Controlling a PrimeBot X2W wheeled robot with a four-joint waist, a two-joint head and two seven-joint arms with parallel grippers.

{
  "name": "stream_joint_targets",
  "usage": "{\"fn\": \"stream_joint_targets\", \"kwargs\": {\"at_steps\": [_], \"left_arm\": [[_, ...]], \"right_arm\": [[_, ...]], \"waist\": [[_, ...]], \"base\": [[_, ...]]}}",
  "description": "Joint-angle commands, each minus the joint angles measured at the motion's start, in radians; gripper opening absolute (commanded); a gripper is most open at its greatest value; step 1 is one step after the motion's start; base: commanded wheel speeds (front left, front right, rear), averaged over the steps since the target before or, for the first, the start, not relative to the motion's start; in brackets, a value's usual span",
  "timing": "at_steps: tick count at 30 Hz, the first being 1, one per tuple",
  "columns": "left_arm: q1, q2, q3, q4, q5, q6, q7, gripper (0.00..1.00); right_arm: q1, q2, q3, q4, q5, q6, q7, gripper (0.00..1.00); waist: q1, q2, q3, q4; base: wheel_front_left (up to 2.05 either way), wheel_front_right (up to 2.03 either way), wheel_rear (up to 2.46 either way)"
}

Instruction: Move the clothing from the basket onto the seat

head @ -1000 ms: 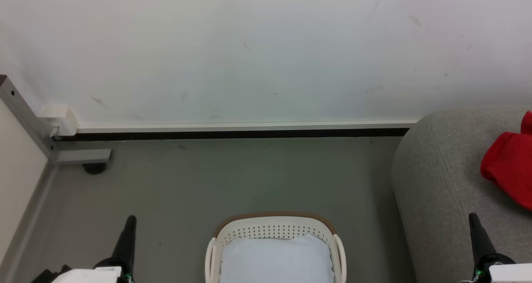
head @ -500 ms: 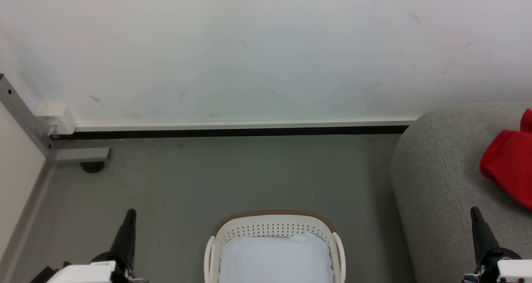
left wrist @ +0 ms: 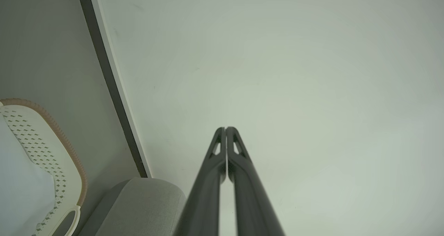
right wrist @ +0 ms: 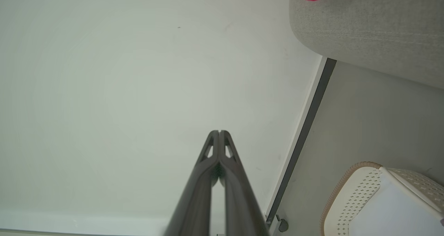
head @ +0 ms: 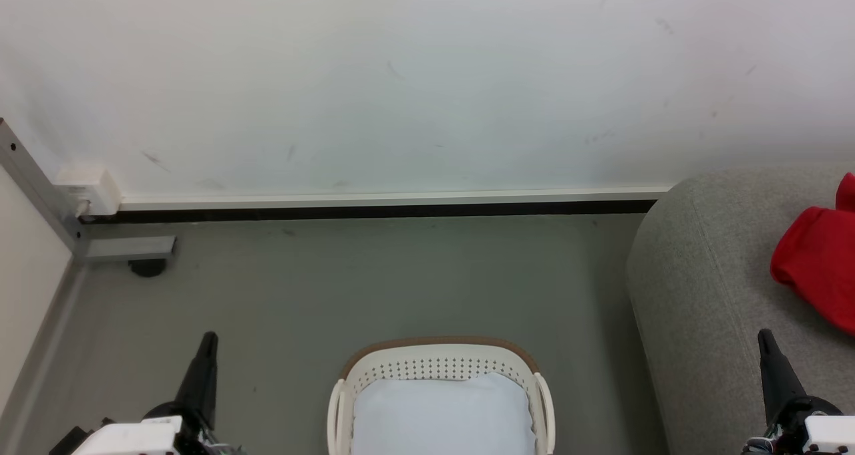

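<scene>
At 6 o'clock in the head view, on the grey floor (head: 374, 281):

1. Basket (head: 437, 367). Cream-white, perforated wall, brown rim. Its near part is cut off by the bottom edge. It holds a pale blue-white pad (head: 441, 415) lying flat across the inside.
2. Seat (head: 708, 294). Grey upholstery, rounded corner, stitched seam. It sits at 3 to 5 o'clock, with a strip of floor between it and the basket.
3. Clothing (head: 818, 268). Bright red and bunched, lying on top of the seat at 3 o'clock and running off the right edge. It is apart from both grippers.
4. Left gripper (head: 208, 340). At 7 o'clock over bare floor, tip pointing to 12. The left wrist view shows the two fingers pressed together with nothing between them.
5. Right gripper (head: 765, 338). At 5 o'clock over the seat, tip pointing to 12. The fingers are closed against each other and empty.
6. Wall (head: 427, 87). White and lightly scuffed, from 10 to 2 o'clock. A white baseboard (head: 394, 198) runs along its foot, with a dark strip beneath it.
7. Metal post (head: 40, 194). Grey, at 9 o'clock.
</scene>
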Motion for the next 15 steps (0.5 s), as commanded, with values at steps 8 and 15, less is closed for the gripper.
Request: {"fn": "stream_joint_targets", "kwargs": {"at_steps": [8,15], "left_arm": [[-0.009,0.002,0.004,-0.001,-0.011,0.001,0.004,0.0],[-0.009,0.002,0.004,-0.001,-0.011,0.001,0.004,0.0]], "right_arm": [[-0.012,-0.007,-0.004,-0.003,0.002,-0.002,0.004,0.0],[-0.012,-0.007,-0.004,-0.003,0.002,-0.002,0.004,0.0]], "waist": [[0.0,0.0,0.0,0.0],[0.0,0.0,0.0,0.0]], "base": [[0.0,0.0,0.0],[0.0,0.0,0.0]]}}
